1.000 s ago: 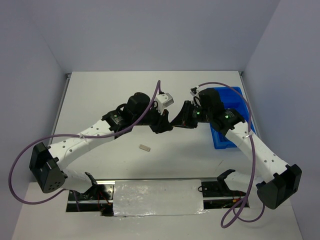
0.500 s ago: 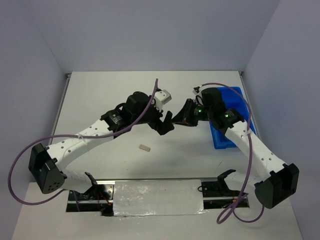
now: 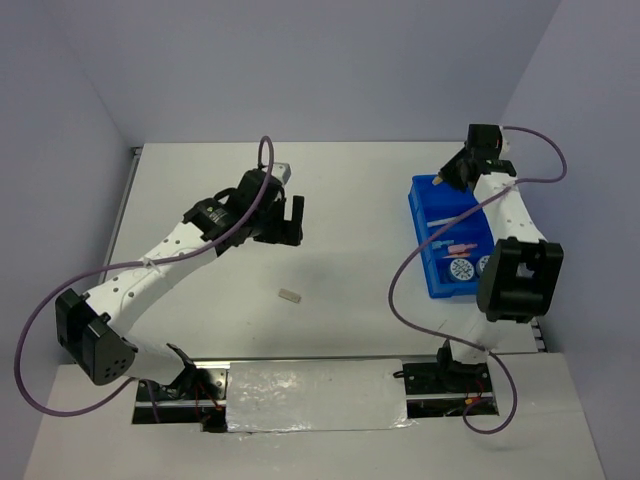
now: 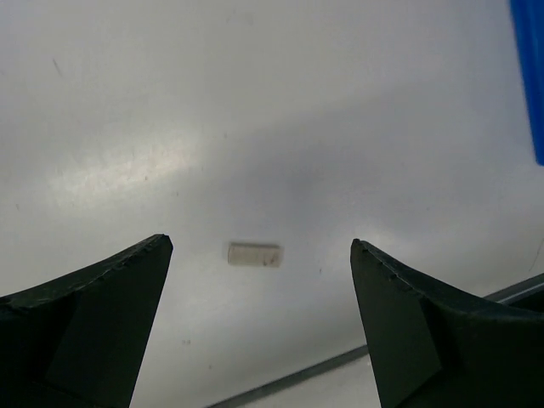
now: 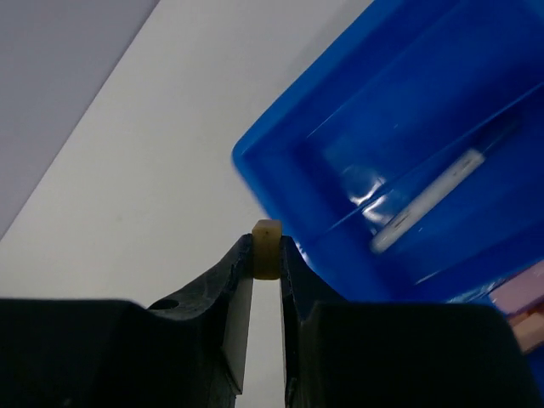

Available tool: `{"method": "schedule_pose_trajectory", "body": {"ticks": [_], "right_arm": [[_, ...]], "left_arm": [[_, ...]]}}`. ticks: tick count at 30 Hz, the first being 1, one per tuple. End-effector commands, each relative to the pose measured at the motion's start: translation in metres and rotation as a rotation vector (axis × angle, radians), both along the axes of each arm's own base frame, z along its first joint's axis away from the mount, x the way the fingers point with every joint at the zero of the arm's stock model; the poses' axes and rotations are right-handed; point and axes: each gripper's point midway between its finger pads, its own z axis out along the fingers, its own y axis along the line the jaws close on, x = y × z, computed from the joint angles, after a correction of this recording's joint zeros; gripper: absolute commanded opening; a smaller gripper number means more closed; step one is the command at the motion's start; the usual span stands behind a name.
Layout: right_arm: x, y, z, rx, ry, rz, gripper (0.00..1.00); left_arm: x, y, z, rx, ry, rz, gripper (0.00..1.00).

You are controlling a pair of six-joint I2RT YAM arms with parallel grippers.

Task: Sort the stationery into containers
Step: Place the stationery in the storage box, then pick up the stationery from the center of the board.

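A tan eraser block (image 5: 267,238) is pinched between the fingers of my right gripper (image 5: 267,255), which is shut on it just outside the far left corner of the blue tray (image 5: 408,119). In the top view that gripper (image 3: 443,180) hangs at the tray's (image 3: 428,250) far end. A blue-white marker pen (image 5: 429,200) lies in one compartment; two patterned discs (image 3: 460,270) and pink and orange sticks (image 3: 455,247) lie in others. A second tan eraser (image 3: 289,295) lies on the table. My left gripper (image 3: 284,228) hovers open above it, the eraser (image 4: 254,254) showing between its wide fingers (image 4: 93,314).
The white table (image 3: 350,190) ends at a metal rail (image 3: 315,360) along the near side. Grey walls enclose the back and both sides. A purple cable (image 3: 415,265) loops beside the tray's left wall.
The two grippers met at mid-table; the left one opened and drew back left. The right arm swung away with the tan eraser to the tray's far end.
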Motion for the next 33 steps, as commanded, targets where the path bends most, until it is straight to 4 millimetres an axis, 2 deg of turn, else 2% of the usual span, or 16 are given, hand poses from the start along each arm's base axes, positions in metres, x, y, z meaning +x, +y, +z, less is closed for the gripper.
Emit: {"method": "schedule_pose_trajectory", "body": {"ticks": [1, 5, 6, 9, 14, 18, 20, 23, 25, 26, 27, 28, 29, 30, 32, 33], "right_arm": [[0.029, -0.045, 0.01, -0.122, -0.052, -0.1, 0.05], [0.052, -0.06, -0.001, -0.115, -0.025, -0.104, 0.13], [0.063, -0.062, -0.003, -0.111, -0.019, -0.093, 0.14], [0.071, -0.067, -0.015, -0.124, 0.017, -0.083, 0.22], [0.075, -0.072, -0.028, -0.103, 0.048, -0.072, 0.41], [0.074, -0.071, -0.04, -0.096, 0.074, -0.067, 0.46], [0.072, -0.068, -0.04, -0.087, 0.077, -0.057, 0.48], [0.065, -0.052, -0.021, -0.08, 0.033, 0.011, 0.48], [0.07, -0.011, 0.008, -0.106, -0.094, 0.207, 0.48], [0.053, 0.035, 0.03, -0.052, -0.184, 0.406, 0.49], [0.045, 0.086, 0.052, -0.103, -0.294, 0.606, 0.5], [0.028, 0.126, 0.061, -0.107, -0.341, 0.743, 0.54], [0.002, 0.158, 0.073, -0.138, -0.387, 0.861, 0.58], [-0.029, 0.213, 0.065, -0.212, -0.376, 1.029, 0.61], [-0.065, 0.257, 0.049, -0.301, -0.351, 1.185, 0.63], [-0.081, 0.267, 0.022, -0.391, -0.28, 1.262, 0.64]], "left_arm": [[-0.019, 0.015, -0.012, 0.047, 0.122, 0.063, 0.99], [-0.029, 0.029, -0.007, 0.083, 0.124, 0.068, 0.99], [-0.03, 0.034, -0.008, 0.095, 0.125, 0.072, 0.99], [-0.031, 0.046, -0.005, 0.089, 0.119, 0.09, 0.99], [-0.029, 0.068, -0.013, 0.094, 0.145, 0.144, 0.99], [-0.025, 0.075, -0.017, 0.097, 0.154, 0.16, 0.99], [-0.021, 0.083, -0.016, 0.103, 0.151, 0.185, 0.99], [-0.013, 0.1, -0.014, 0.116, 0.144, 0.249, 0.99], [-0.007, 0.119, -0.013, 0.138, 0.139, 0.347, 0.99], [-0.008, 0.139, -0.016, 0.165, 0.162, 0.426, 0.99], [-0.007, 0.15, -0.016, 0.158, 0.168, 0.506, 0.99], [-0.008, 0.161, -0.015, 0.162, 0.17, 0.559, 0.99], [-0.006, 0.179, -0.015, 0.165, 0.171, 0.639, 0.99], [-0.009, 0.186, -0.017, 0.15, 0.182, 0.692, 0.99], [-0.012, 0.203, -0.011, 0.115, 0.167, 0.77, 0.99], [-0.012, 0.208, -0.009, 0.102, 0.16, 0.802, 0.99]]}}
